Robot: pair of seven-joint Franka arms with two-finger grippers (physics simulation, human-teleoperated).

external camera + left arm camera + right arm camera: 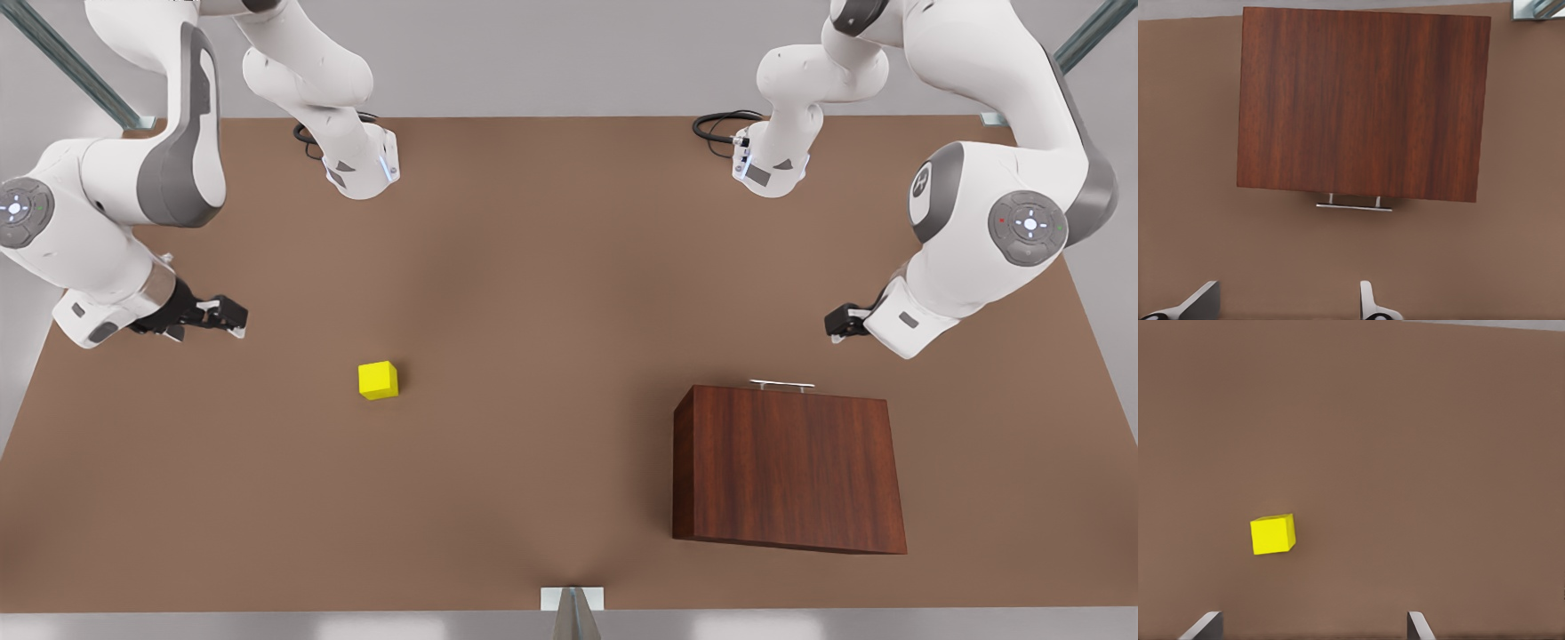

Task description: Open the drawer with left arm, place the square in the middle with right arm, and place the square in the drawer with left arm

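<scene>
Nothing started yet by the look of it: drawer shut, its front flush with the cabinet (pixel 789 468), only the handle (pixel 782 385) sticking out on the far edge in the front view. Left gripper (pixel 840 322) is the one on the front view's right, since its wrist camera looks at the cabinet (pixel 1363 103) and handle (pixel 1353 206). It sits just off the handle at roughly 1 o'clock from it in the front view, near but not touching. In the left wrist view its fingers (pixel 1368 303) are spread apart with nothing between them. Key relation for the first move: the handle bar's long axis runs side to side across the drawer front, and the finger gap runs along that same line, so as I read it the wrist needs about a quarter turn before the fingers can pinch across the bar. Cube (pixel 378 380) sits on the bare table (pixel 551 293), well apart from the cabinet, at about 9 o'clock from it. Right gripper (pixel 233 315) waits at about 10 o'clock from the cube, near it, fingers (pixel 1203 628) also apart and empty in its wrist view, cube (pixel 1273 533) ahead of them and nearer one finger. Left arm is clearly nearer the handle, right arm nearer the cube.
</scene>
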